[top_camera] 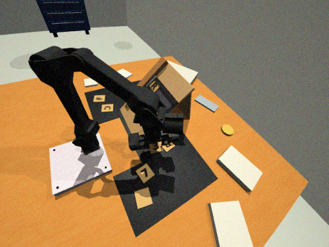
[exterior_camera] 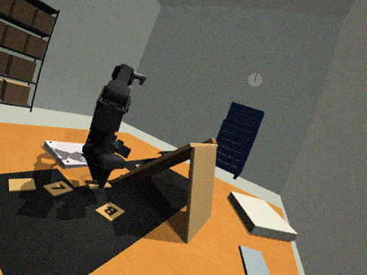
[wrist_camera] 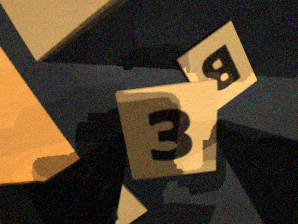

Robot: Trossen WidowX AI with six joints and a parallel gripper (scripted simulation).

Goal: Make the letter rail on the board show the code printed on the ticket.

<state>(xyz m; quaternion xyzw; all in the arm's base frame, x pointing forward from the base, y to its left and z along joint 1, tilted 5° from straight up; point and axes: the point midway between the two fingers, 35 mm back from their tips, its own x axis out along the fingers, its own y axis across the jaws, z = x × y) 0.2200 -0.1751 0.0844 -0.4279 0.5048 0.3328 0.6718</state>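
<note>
My gripper [top_camera: 156,146] [exterior_camera: 100,184] [wrist_camera: 169,134] is shut on the 3 tile [top_camera: 155,148] [exterior_camera: 92,184] [wrist_camera: 170,120], which is face up and overlaps the B tile in the wrist view. The B tile [top_camera: 168,146] [exterior_camera: 110,211] [wrist_camera: 242,62] lies turned on the dark mat [top_camera: 190,173] [exterior_camera: 47,246]. The 7 tile [top_camera: 145,173] [exterior_camera: 58,188] and a blank-faced tile [top_camera: 143,198] [exterior_camera: 22,185] lie nearby. The F tile [top_camera: 98,98] and C tile [top_camera: 107,108] lie on the far mat. The R tile [top_camera: 154,85] is in the rail [top_camera: 165,98] on the tilted board [top_camera: 179,83] [exterior_camera: 201,190]. The arm hides part of the board; I cannot read the ticket.
White blocks [top_camera: 239,168] [top_camera: 231,222] [exterior_camera: 262,215], a blue-grey slab [top_camera: 206,103] [exterior_camera: 258,271] and a yellow disc [top_camera: 227,130] are on the counter near its edge. Another pale block [top_camera: 184,72] stands behind the board. The arm's base is on a white plate [top_camera: 66,170] [exterior_camera: 66,147].
</note>
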